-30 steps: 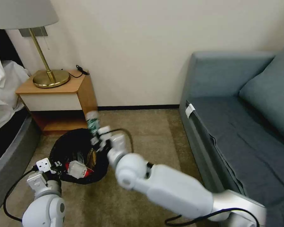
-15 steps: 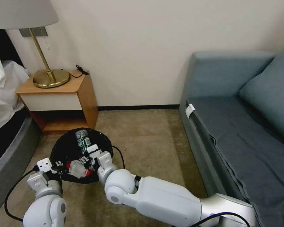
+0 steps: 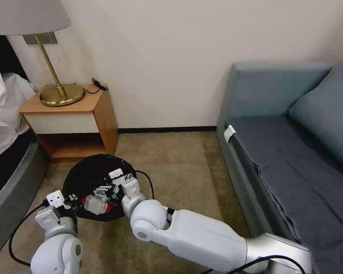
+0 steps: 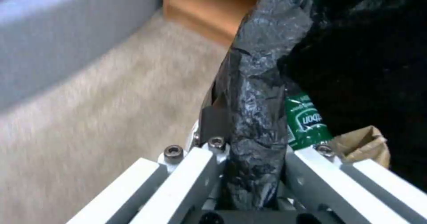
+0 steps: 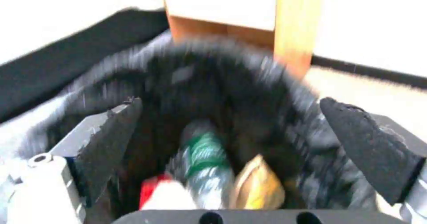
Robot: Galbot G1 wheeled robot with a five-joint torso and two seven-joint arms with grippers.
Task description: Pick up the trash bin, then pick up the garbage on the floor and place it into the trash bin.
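While held above beige short-pile carpet [image 3: 179, 160] between a wooden nightstand [image 3: 70, 114] and a grey-blue fabric sofa [image 3: 293, 133], shows as one round trash bin [image 3: 88, 176] lined with a crinkly, glossy black bag folded over the rim. Held at the near rim by the left gripper [image 3: 66, 201]: flat white fingers [image 4: 186, 170] pinched shut on the bagged rim wall, one outside, one inside. Poised over the bin's mouth, right gripper [image 3: 114, 186], with two black wedge-shaped, rough-faced pads [image 5: 369, 144] spread wide apart, touching nothing, holding nothing. Inside the bin, lying at the bottom, three pieces countable from the right wrist view: one mini clear bottle [image 5: 206, 164] with a green label, cylindrical; one crumpled brown paper packet [image 5: 258, 187] just beside it; one red snack wrapper [image 5: 151, 187] on the bottle's other side. Cannot tell whether a fourth piece lies beneath.
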